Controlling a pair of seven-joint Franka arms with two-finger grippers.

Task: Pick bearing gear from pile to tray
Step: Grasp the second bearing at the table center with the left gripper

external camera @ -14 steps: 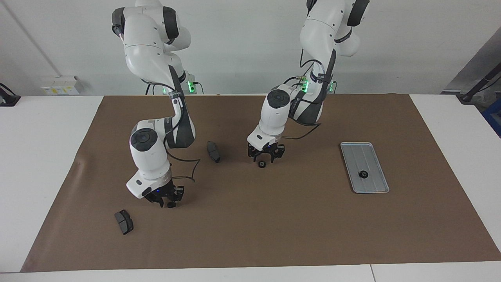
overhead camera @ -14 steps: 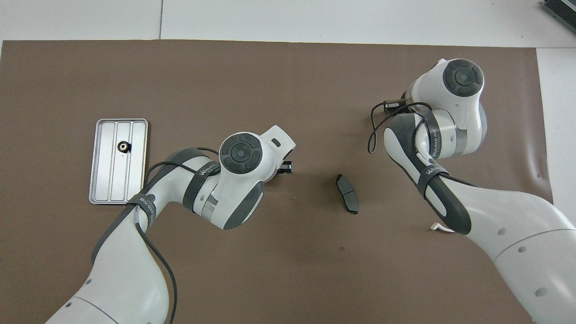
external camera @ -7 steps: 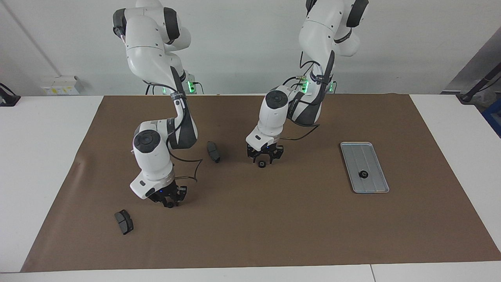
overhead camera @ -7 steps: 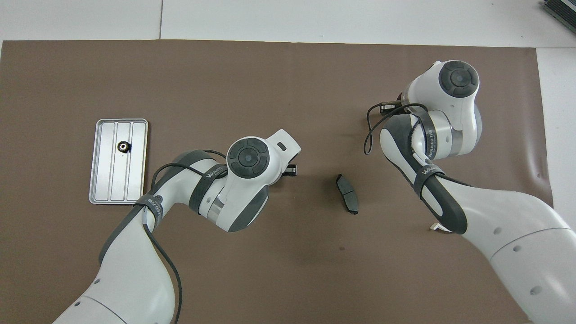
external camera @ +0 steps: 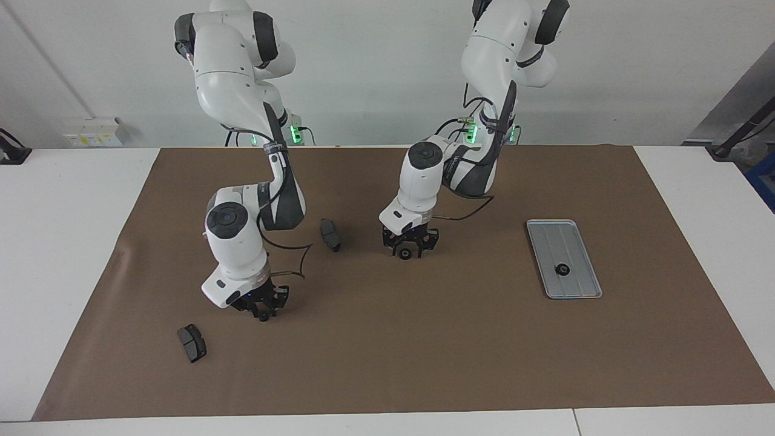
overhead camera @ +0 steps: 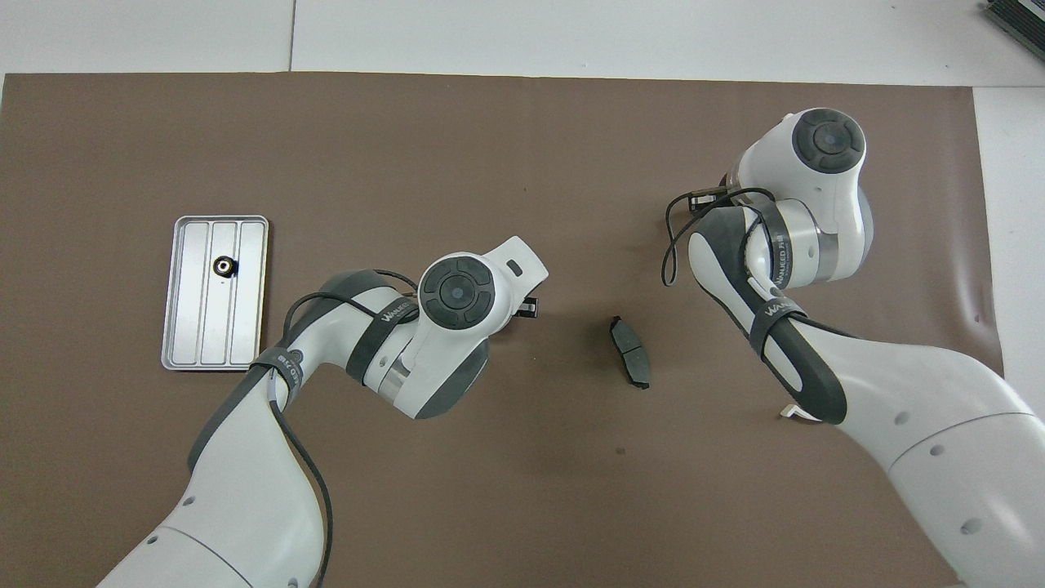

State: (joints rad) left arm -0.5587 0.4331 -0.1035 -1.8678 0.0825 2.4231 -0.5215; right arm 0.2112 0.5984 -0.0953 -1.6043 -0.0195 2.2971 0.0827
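Observation:
A small black gear (external camera: 404,254) lies on the brown mat mid-table. My left gripper (external camera: 410,243) is low over it, fingers spread to either side of it; I cannot tell if they touch it. In the overhead view the arm hides both. My right gripper (external camera: 261,307) hangs just above the mat with a small black round part (external camera: 263,316) at its tips; I cannot tell whether it is held. The silver tray (external camera: 574,284) lies toward the left arm's end of the table with one black gear (external camera: 562,269) in it. The tray also shows in the overhead view (overhead camera: 196,343).
One dark brake pad (external camera: 330,234) lies between the two grippers and also shows in the overhead view (overhead camera: 629,351). Another brake pad (external camera: 192,343) lies toward the right arm's end, farther from the robots. A white bracket end (overhead camera: 796,414) peeks from under the right arm.
My left gripper has come down closer around the gear on the mat. My right gripper has shifted slightly toward the table's middle and stayed low.

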